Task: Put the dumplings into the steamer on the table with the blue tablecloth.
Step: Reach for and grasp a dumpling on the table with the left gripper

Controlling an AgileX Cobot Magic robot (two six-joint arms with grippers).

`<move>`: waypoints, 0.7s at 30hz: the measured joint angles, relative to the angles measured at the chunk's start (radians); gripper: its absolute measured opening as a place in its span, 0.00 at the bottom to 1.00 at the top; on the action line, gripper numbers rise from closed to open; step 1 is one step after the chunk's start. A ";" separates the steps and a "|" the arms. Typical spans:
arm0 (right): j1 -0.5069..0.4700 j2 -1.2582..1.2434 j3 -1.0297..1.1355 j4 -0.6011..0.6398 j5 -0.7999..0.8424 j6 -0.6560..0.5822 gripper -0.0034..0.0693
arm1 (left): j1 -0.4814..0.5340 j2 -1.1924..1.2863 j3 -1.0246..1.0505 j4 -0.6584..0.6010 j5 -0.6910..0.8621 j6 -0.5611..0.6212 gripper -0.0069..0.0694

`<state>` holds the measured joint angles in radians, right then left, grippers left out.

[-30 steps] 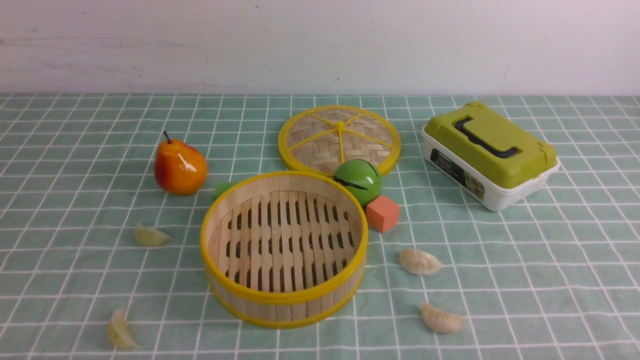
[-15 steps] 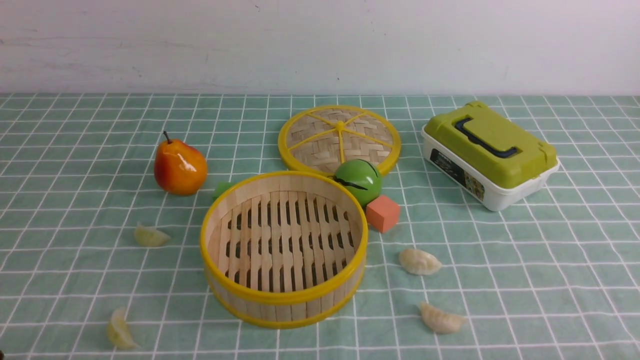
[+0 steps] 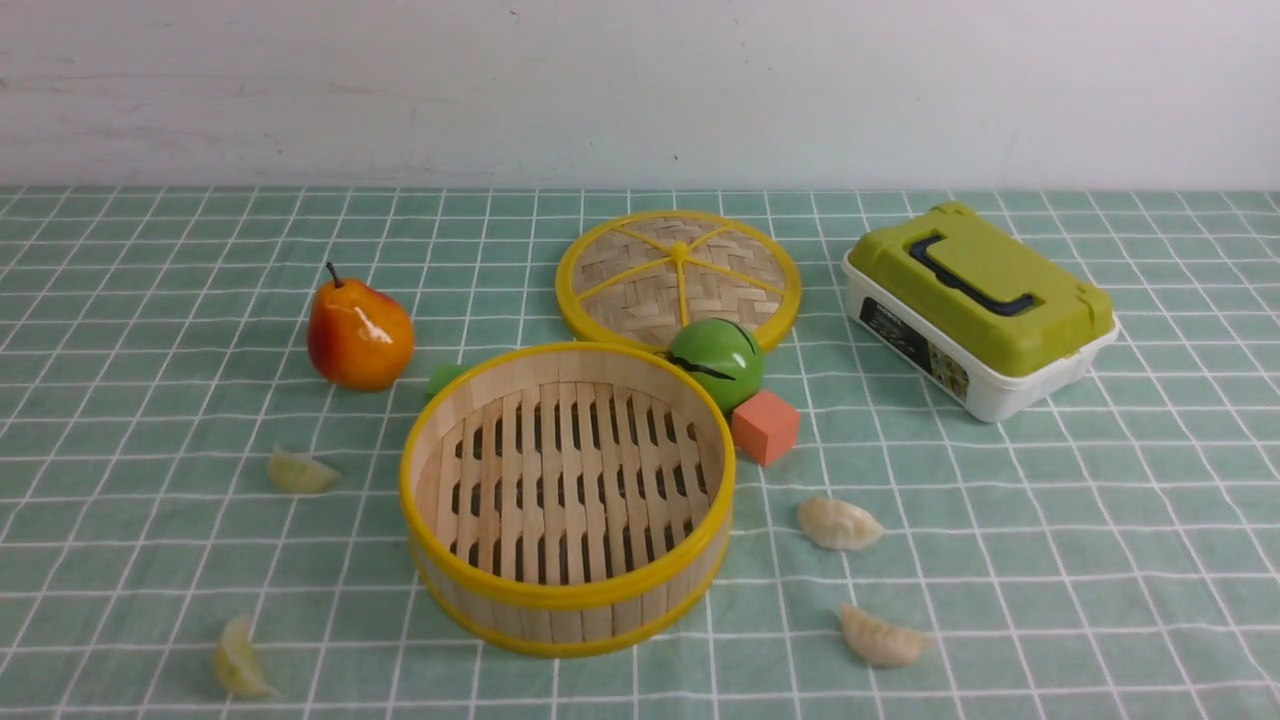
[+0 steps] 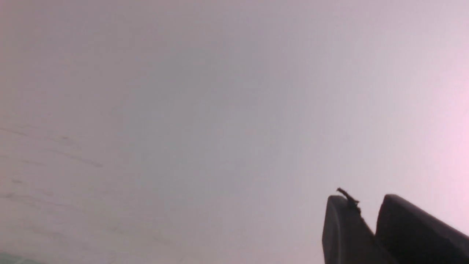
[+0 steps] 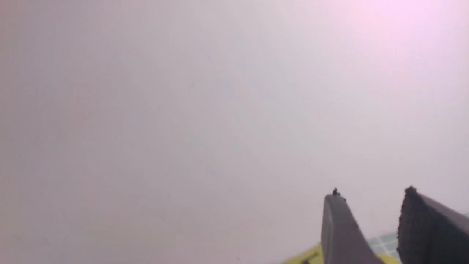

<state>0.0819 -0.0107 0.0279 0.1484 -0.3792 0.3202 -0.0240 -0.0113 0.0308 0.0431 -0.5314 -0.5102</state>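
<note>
Steamer [image 3: 567, 598] solely in front view

A plain off-white wall [image 3: 640, 90] with a faint pink cast fills the back of the scene; a few dim scuffs and streaks mark its left part. It meets the counter [image 3: 1100, 560] in a straight line. A pale teal cloth [image 3: 150, 250] with a thin white grid covers all of the counter that shows. The light is soft and even, with short shadows. Both wrist views show mostly blurred wall.
</note>
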 joint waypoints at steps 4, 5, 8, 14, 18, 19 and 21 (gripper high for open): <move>0.000 0.000 -0.020 0.003 0.016 0.093 0.36 | 0.000 0.000 -0.088 0.007 0.073 -0.160 0.22; 0.000 0.000 -0.035 -0.002 0.034 0.093 0.33 | 0.000 0.000 -0.116 0.014 0.117 -0.162 0.19; 0.000 0.026 -0.118 -0.039 0.094 0.091 0.19 | 0.000 0.038 -0.288 0.051 0.278 -0.131 0.08; 0.000 0.208 -0.340 -0.136 0.288 0.029 0.03 | 0.000 0.336 -0.579 0.090 0.531 -0.070 0.07; 0.000 0.392 -0.483 -0.217 0.543 -0.009 0.04 | 0.000 0.595 -0.723 0.082 0.783 -0.065 0.07; 0.000 0.402 -0.489 -0.221 0.557 -0.011 0.04 | 0.000 0.637 -0.745 0.078 0.818 -0.064 0.07; 0.000 0.527 -0.558 -0.231 0.741 -0.017 0.04 | 0.000 0.799 -0.827 0.025 1.046 -0.035 0.07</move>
<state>0.0819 0.5161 -0.5303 -0.0827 0.3614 0.3033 -0.0240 0.7878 -0.7962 0.0684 0.5143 -0.5450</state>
